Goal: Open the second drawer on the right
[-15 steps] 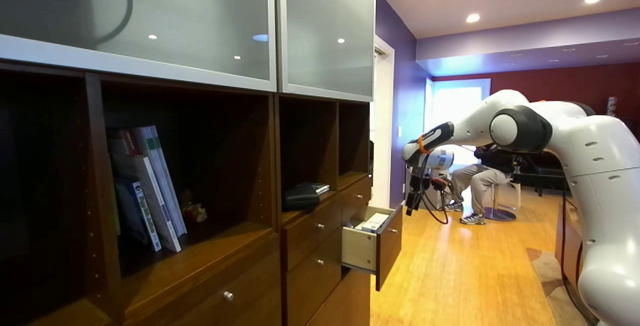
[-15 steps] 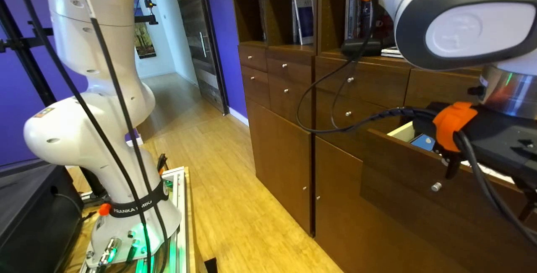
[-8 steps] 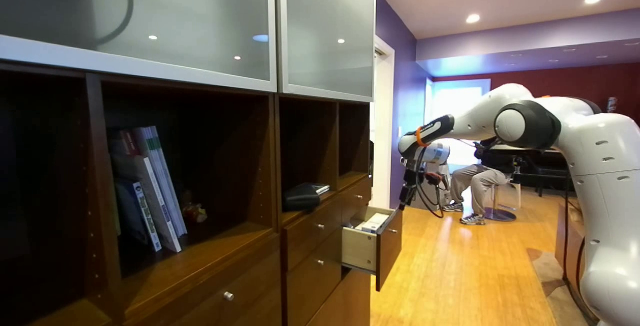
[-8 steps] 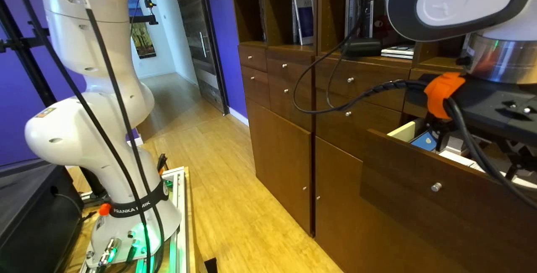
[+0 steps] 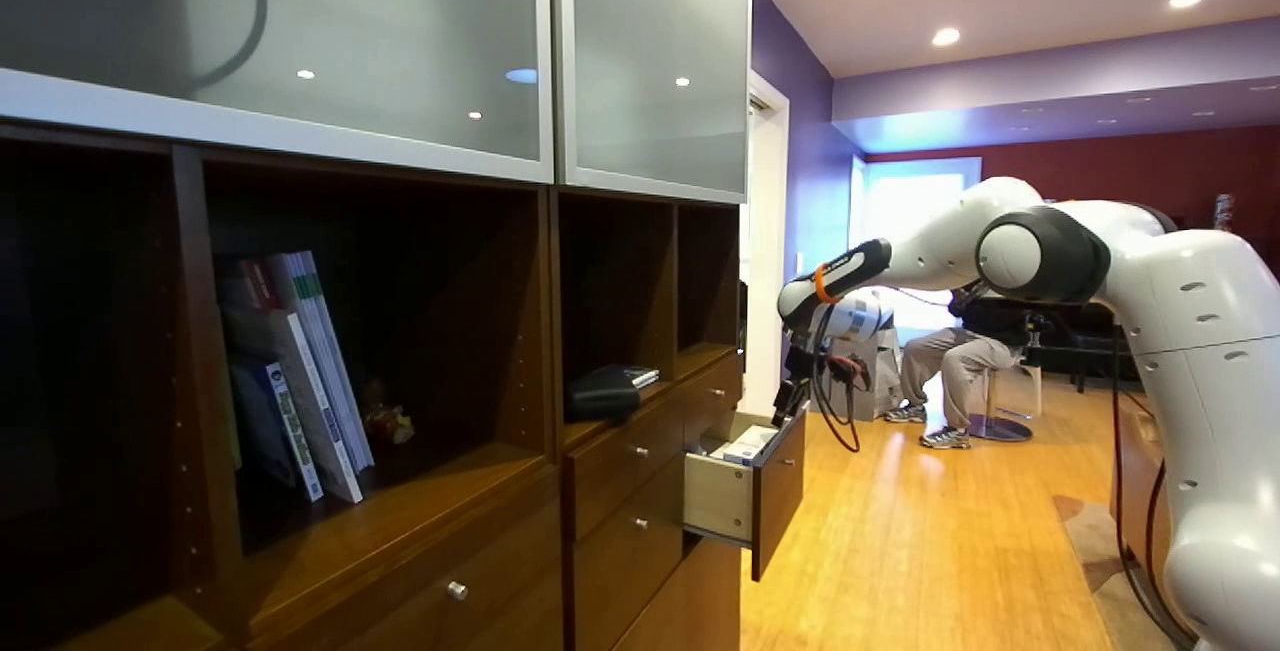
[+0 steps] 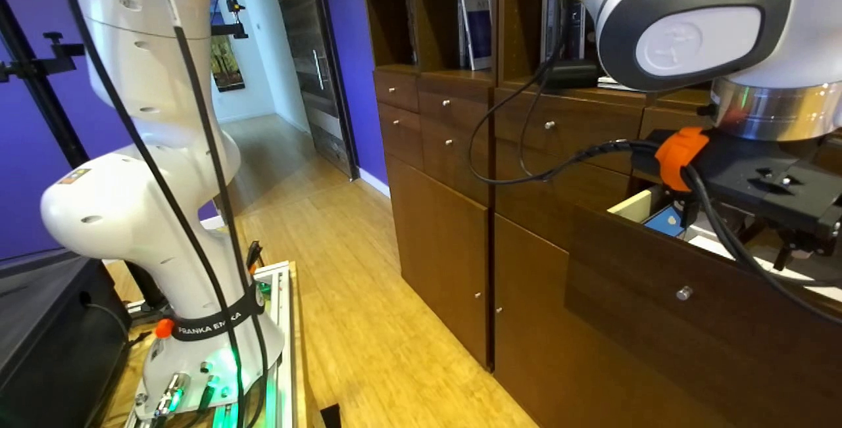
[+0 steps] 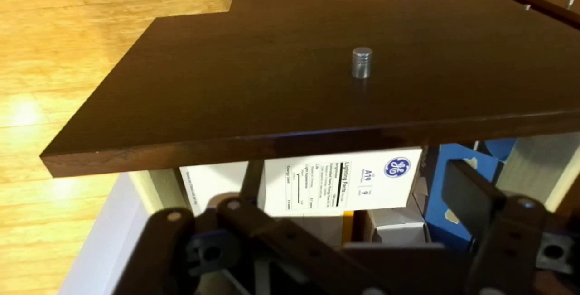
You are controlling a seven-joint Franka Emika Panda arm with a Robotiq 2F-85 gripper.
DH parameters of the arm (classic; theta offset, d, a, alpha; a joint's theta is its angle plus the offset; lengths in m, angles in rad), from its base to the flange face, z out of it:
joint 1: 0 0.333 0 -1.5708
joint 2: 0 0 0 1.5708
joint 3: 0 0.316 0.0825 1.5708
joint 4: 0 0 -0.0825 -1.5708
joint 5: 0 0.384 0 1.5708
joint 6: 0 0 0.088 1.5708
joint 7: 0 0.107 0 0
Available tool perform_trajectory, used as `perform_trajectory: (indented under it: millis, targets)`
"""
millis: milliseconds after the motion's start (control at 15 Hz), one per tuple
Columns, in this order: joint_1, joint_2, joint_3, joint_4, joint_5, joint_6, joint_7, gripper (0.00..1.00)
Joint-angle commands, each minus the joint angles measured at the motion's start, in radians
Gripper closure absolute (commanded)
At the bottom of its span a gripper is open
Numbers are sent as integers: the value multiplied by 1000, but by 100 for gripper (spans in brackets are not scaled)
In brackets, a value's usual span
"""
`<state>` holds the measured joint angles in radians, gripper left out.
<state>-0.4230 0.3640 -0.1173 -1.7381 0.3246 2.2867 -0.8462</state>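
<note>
The second drawer (image 5: 777, 496) is pulled out from the cabinet, with a dark brown front, a silvery knob and pale inner sides. It also shows pulled out in an exterior view (image 6: 631, 263). In the wrist view its front (image 7: 272, 91) spans the upper half, with the knob (image 7: 361, 63) on the front's face. My gripper (image 7: 362, 184) is open, fingers wide apart, with nothing between the pads. In an exterior view the gripper (image 5: 783, 409) is over the drawer, just behind the front panel's top edge. Whether the fingers touch the front is not clear.
The drawer holds a white light-bulb box (image 7: 340, 181), a blue box (image 7: 453, 200) and a grey box (image 7: 398, 227). Closed drawers and doors (image 6: 454, 152) stand beside it. A black case (image 5: 603, 393) lies on the shelf above. Arm cables (image 6: 723, 237) hang before the drawer.
My gripper has moved from in front of the drawer, over its front panel, to above the drawer's inside. The drawer has not visibly moved. The fingers stay apart.
</note>
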Motion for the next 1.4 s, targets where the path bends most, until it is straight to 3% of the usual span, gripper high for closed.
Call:
perform_trajectory:
  millis: [0, 267, 1333]
  targets:
    - [-17, 20, 24, -16, 66, 58, -48, 0]
    - [-32, 42, 43, -13, 105, 88, -96, 0]
    - [12, 30, -60, -19, -221, 53, 49, 0]
